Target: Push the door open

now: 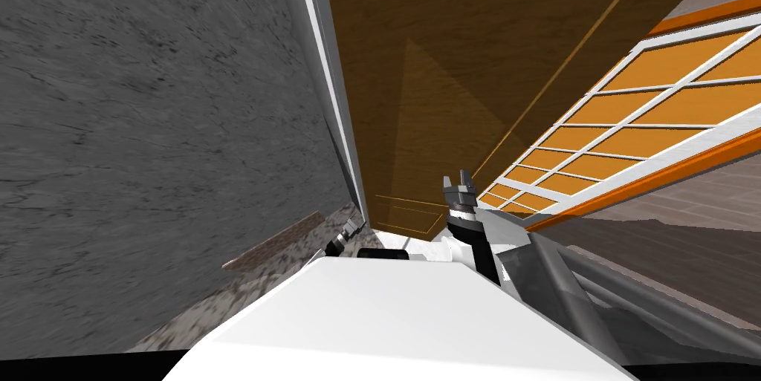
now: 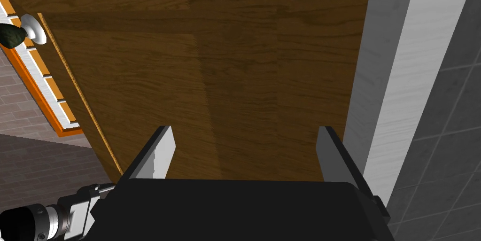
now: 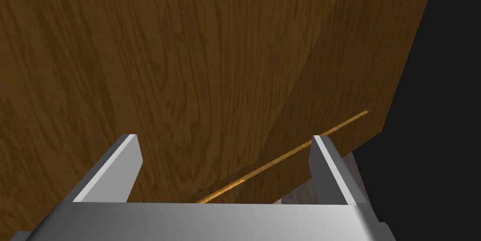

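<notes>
The brown wooden door [image 1: 446, 64] fills the middle of the head view, hung beside a white door frame [image 1: 327, 64]. My right gripper [image 1: 458, 182] is raised close in front of the door's lower part, open. In the right wrist view the door [image 3: 188, 64] lies just beyond the open right gripper [image 3: 225, 158], its edge running past one finger. My left gripper [image 1: 349, 232] sits low by the frame. It is open [image 2: 244, 151] and faces the door [image 2: 211, 64] near the white frame [image 2: 404, 64]. A dark door knob [image 2: 33, 29] on a white round base sits at the door's far edge.
A rough grey wall [image 1: 149, 116] stands close on my left. An orange window with white bars [image 1: 654, 102] and a brick-patterned wall [image 1: 698, 198] lie to the right, past the door's edge. A black area [image 3: 437, 111] shows beyond the door's edge.
</notes>
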You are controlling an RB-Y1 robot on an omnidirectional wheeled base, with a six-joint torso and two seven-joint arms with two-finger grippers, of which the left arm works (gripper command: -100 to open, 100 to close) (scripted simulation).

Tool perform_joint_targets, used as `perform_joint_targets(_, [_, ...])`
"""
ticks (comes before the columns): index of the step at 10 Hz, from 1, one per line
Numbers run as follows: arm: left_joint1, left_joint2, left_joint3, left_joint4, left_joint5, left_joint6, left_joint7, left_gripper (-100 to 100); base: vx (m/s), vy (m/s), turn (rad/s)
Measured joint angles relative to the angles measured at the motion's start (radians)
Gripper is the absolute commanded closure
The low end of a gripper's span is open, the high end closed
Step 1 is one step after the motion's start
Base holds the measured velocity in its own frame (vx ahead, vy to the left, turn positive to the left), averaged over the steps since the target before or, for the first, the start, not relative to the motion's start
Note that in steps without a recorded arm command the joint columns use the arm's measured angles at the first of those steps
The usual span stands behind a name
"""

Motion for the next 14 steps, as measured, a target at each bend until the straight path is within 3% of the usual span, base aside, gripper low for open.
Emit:
perform_joint_targets(5, [0.023,0.008,-0.037,-0.024,-0.035,-0.021,0.013,-100,0.162,-0.12,0.105])
perform_joint_targets(7, [0.034,0.012,-0.052,-0.033,-0.049,-0.034,0.016,-100,0.045,-0.016,-0.097])
perform_joint_targets(14, [0.046,0.014,-0.062,-0.052,-0.058,-0.032,0.022,-100,0.002,0.0,0.0])
